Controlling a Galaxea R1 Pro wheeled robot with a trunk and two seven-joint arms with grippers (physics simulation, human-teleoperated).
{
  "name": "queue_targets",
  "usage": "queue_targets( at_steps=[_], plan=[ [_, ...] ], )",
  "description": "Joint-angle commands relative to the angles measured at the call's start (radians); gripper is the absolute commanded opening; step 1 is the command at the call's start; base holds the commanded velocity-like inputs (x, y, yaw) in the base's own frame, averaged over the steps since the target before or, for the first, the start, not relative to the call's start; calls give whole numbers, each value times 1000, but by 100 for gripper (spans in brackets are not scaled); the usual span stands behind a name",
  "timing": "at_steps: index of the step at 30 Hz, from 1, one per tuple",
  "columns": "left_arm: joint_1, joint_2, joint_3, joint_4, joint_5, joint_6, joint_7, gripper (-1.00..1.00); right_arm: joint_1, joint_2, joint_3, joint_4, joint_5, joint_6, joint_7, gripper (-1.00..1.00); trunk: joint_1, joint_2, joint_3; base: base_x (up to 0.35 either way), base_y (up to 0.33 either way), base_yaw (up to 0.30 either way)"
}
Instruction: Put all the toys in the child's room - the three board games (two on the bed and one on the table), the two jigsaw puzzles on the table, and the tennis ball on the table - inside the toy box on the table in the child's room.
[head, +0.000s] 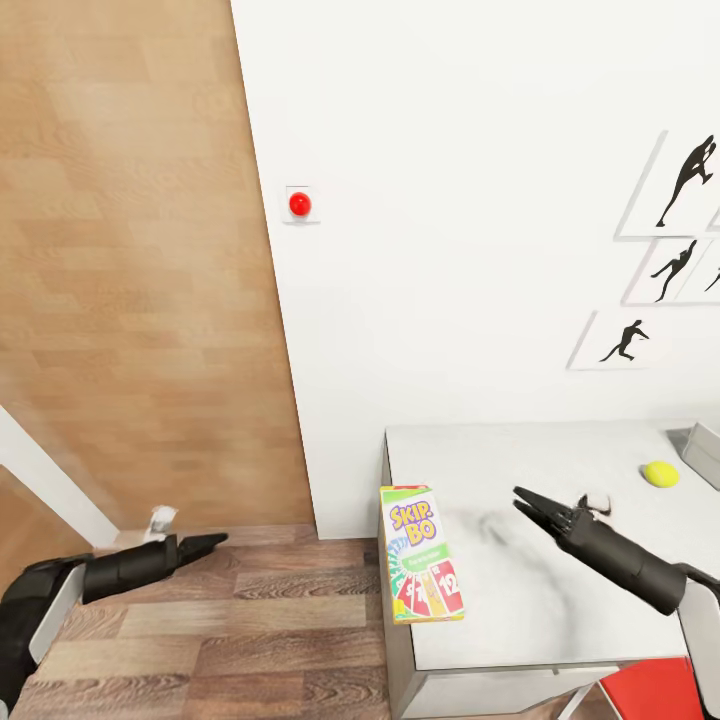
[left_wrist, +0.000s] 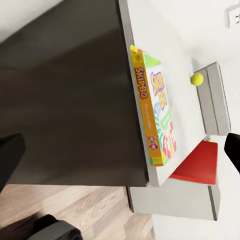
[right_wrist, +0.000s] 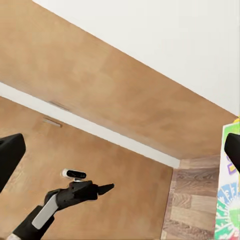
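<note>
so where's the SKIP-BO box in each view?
Head view: green, white and red SKIP-BO card box lies at the pale grey table's left front edge.
Left wrist view: box centre frame, on the table edge.
Right wrist view: a sliver at the frame's edge.
Shared landmark: wood-plank floor.

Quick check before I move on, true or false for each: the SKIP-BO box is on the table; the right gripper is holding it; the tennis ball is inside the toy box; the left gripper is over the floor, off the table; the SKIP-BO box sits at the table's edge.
1. The SKIP-BO box is on the table. True.
2. The right gripper holds it. False: it hangs beside the box with nothing in it.
3. The tennis ball is inside the toy box. False: it lies on the tabletop next to it.
4. The left gripper is over the floor, off the table. True.
5. The box sits at the table's edge. True.
</note>
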Motion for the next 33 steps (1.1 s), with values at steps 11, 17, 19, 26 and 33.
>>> queue_targets(
  at_steps=[11,17,19,26,33],
  plan=[
    [-6,-145,-35,34,-61,-25,284,100,134,-4,-87,-4,3,-128,302,100,1,-2,-2,0,0,0],
    [-69,-228,-42,134,-98,-53,400,100,143,-5,-91,-5,2,-142,318,100,1,-2,-2,0,0,0],
    [-98,-249,-44,182,-103,-75,422,100,144,-6,-92,-5,2,-142,320,100,1,-2,-2,0,0,0],
    [-185,-311,-46,391,-111,-201,461,100,145,-6,-99,-6,1,-139,322,100,1,-2,-2,0,0,0],
    [-216,-341,-46,460,-113,-243,469,100,146,-5,-101,-7,1,-139,322,100,1,-2,-2,0,0,0]
  ],
)
